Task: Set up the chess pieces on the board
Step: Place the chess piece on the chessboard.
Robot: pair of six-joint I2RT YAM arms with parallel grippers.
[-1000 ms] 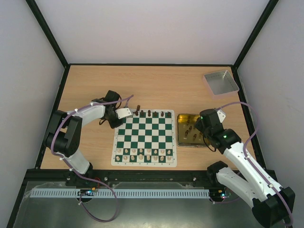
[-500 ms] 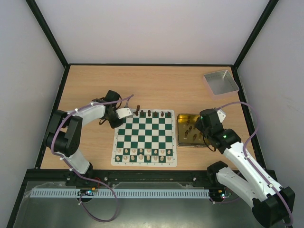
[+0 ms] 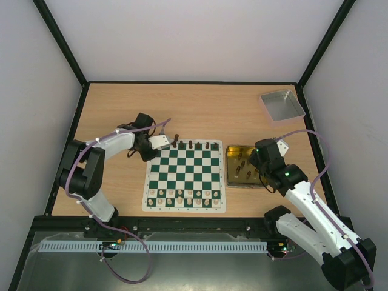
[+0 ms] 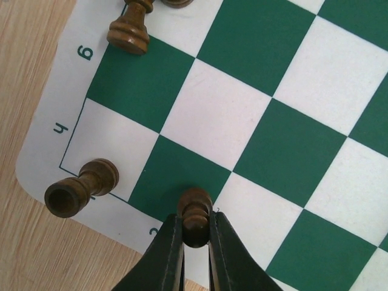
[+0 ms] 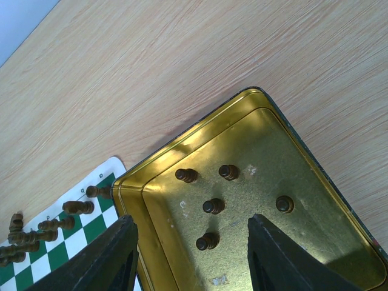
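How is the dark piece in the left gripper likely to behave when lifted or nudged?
The dark piece looks like rigid turned wood, so the left gripper should not crush it. It seems small and light. Its rounded, glossy body may slip or tip.

Both arms are built in the same way, with white rounded links between black joint housings. The left arm (image 3: 91, 173) and the right arm (image 3: 312, 209) each carry a thin lilac cable (image 3: 129, 276) in loose loops. Small green lights (image 3: 286, 176) glow on the right arm. The right gripper (image 5: 191, 227) has broad, matte black fingers (image 5: 115, 260). The left gripper (image 4: 195, 219) has narrow black ones, and its body seems mostly black.
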